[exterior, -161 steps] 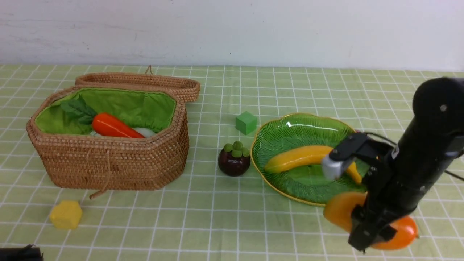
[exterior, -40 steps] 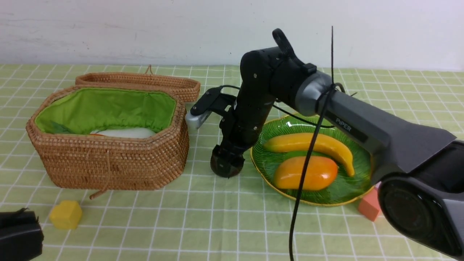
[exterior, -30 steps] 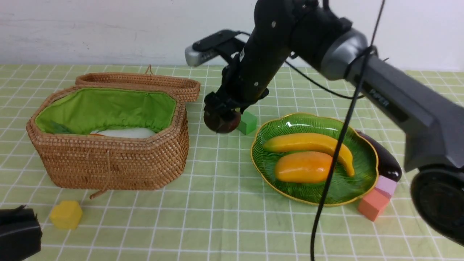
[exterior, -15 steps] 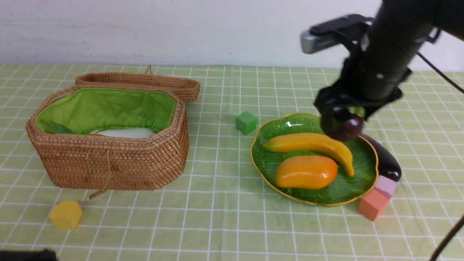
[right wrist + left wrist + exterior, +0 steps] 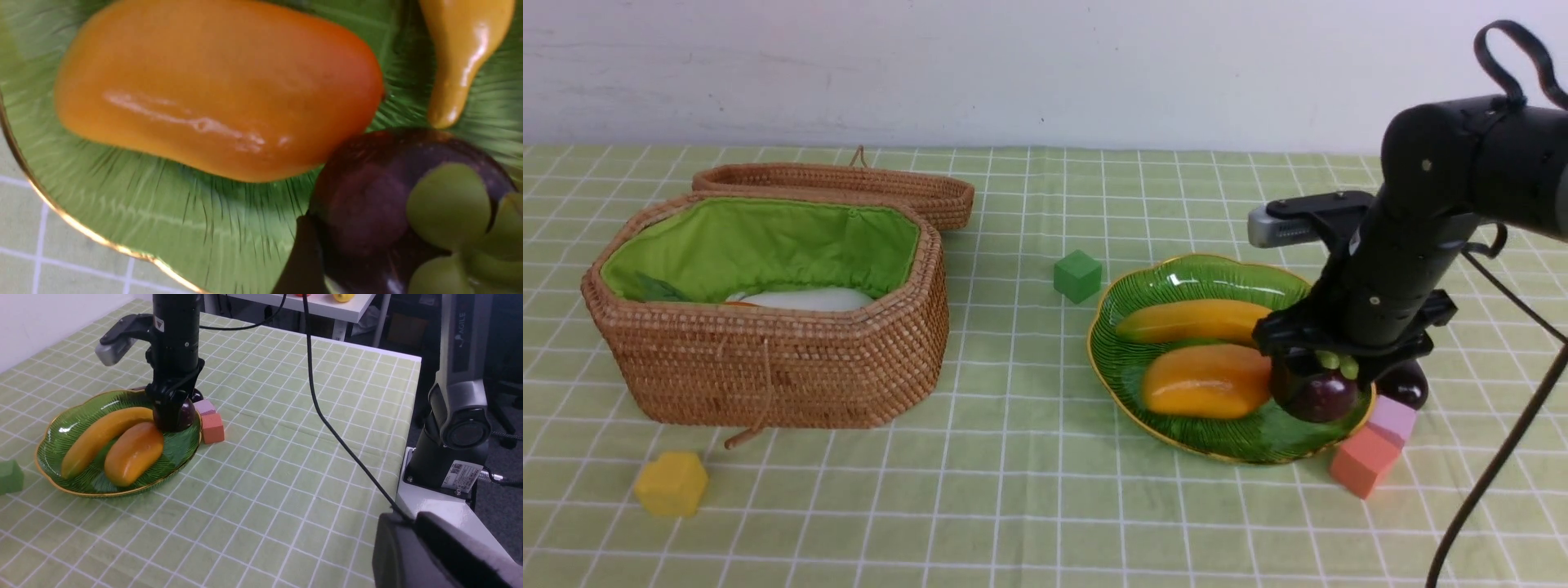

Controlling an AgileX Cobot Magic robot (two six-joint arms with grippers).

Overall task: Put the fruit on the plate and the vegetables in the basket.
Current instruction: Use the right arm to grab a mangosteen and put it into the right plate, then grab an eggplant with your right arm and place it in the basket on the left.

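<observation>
Right claw point(image 5: 1313, 367) is clamped from above on the round dark-maroon mangosteen with the green cap point(image 5: 1319, 396). It holds the fruit low over the wide green ribbed glass plate with the gold rim point(image 5: 1176, 282), at the near right edge, just beside the plump orange mango point(image 5: 1205, 380) and the long yellow banana point(image 5: 1184, 320). You cannot tell whether it touches the glass. You are placing the last fruit. Next, seat it, spread the jaws and lift straight up, so it does not roll off the rim. The glossy dark-purple eggplant point(image 5: 1405, 382), just beyond the plate's right rim, then needs carrying to the brown wicker basket with green lining point(image 5: 768, 367), well to the plate's left.
</observation>
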